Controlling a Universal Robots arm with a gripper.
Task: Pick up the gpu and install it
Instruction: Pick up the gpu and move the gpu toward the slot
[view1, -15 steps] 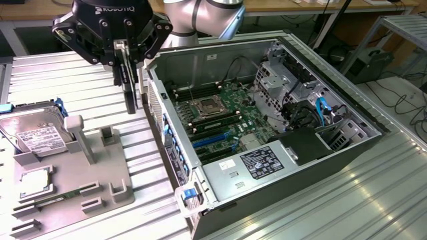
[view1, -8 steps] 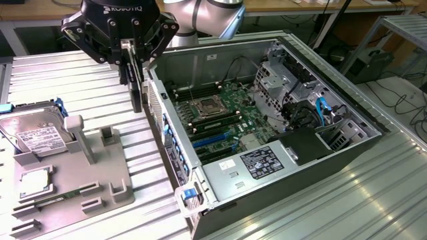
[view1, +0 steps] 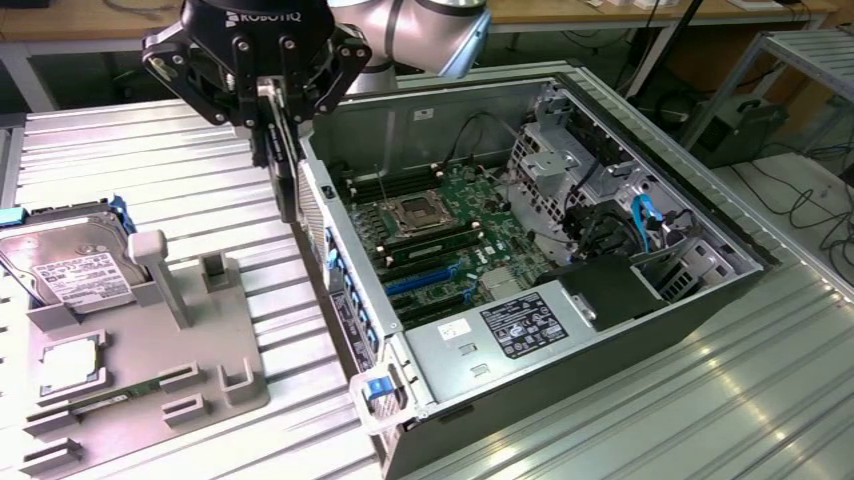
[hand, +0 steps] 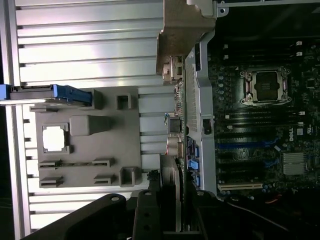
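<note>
My gripper (view1: 274, 105) hangs above the exterior view's left wall of the open computer case (view1: 441, 105) and is shut on the gpu (view1: 284, 175). The card hangs edge-on below the fingers, long side down, just outside the case wall. In the wrist view the gpu (hand: 172, 125) runs as a thin edge from my gripper (hand: 172, 202) out to its metal end bracket (hand: 182, 30), right beside the case's rear panel (hand: 202, 100). The green motherboard (view1: 447, 225) lies inside the case, with blue and black expansion slots (hand: 245, 147) near the CPU socket (hand: 265, 85).
A grey fixture tray (view1: 200, 350) sits on the ribbed metal table at the exterior view's left. It holds a silver hard drive (view1: 67, 265), a CPU chip (view1: 67, 365) and a RAM stick (view1: 114, 398). Drive cages and cables (view1: 627, 230) fill the case's far side.
</note>
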